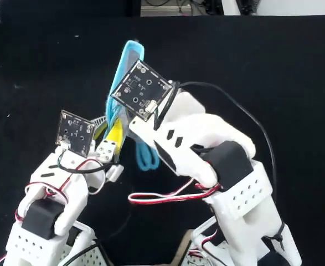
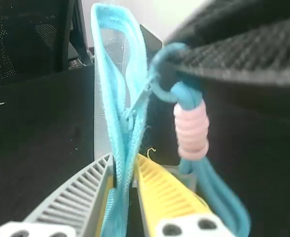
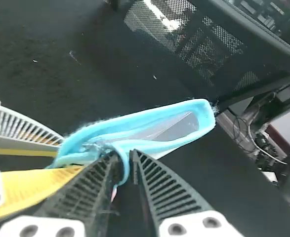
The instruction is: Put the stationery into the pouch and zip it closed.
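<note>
Black cloth is spread over the table (image 1: pixel 273 66), and both arms are gathered above its middle. The left claw (image 2: pixel 124 160) is closed on the pouch (image 2: pixel 116 74), whose blue edge is pinched between the grey finger (image 2: pixel 80 197) and the yellow finger (image 2: pixel 164 197). The right claw (image 3: pixel 126 155) is closed too, and the blue cord (image 2: pixel 219 197) is caught between its black fingers (image 3: pixel 169 197) at the cord's upper end. The cord is tied to the metal zip pull (image 2: pixel 135 106), and a stack of pink beads (image 2: pixel 190 131) is threaded on it just under the black fingers. From there the cord hangs down in a loop beside the yellow finger.

The pouch is held on its edge, its long side pointing from the claws toward the far edge of the table, and a pale see-through panel is framed by the blue trim. Whether the zip is closed cannot be told.

Behind the far edge a dark mesh chair back (image 3: pixel 204 39) can be made out.
</note>
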{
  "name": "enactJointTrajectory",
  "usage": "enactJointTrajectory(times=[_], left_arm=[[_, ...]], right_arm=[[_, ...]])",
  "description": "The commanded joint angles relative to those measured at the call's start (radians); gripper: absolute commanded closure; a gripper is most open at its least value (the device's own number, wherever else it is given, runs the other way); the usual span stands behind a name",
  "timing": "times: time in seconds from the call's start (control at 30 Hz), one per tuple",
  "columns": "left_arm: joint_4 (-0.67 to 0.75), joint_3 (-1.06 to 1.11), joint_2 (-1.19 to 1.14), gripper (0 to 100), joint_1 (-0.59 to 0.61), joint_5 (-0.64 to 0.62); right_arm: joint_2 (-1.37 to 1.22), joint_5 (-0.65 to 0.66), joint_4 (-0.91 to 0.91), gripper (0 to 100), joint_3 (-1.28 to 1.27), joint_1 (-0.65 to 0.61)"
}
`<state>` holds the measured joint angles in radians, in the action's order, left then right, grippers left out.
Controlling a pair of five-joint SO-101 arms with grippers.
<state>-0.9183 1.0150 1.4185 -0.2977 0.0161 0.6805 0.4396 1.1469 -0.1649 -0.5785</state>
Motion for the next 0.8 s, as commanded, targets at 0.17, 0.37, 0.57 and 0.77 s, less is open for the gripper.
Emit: enactJointTrajectory(times=[0.17, 0.37, 0.57, 0.77], left_arm=[[-0.161, -0.059, 0.0, 97, 0.007, 0.026], [-0.23, -0.099, 0.0, 97, 0.007, 0.028], [-0.206, -0.084, 0.0, 97, 0.007, 0.028], [-0.198, -0.064, 0.0, 97, 0.007, 0.02]], right_arm=[[0.012, 0.008, -0.034, 98.8, 0.111, 0.095], [0.012, 0.009, -0.078, 98.8, 0.099, 0.173], [0.03, -0.011, 0.009, 97.9, -0.002, 0.112], [0.133, -0.189, 0.144, 75.7, -0.03, -0.064]])
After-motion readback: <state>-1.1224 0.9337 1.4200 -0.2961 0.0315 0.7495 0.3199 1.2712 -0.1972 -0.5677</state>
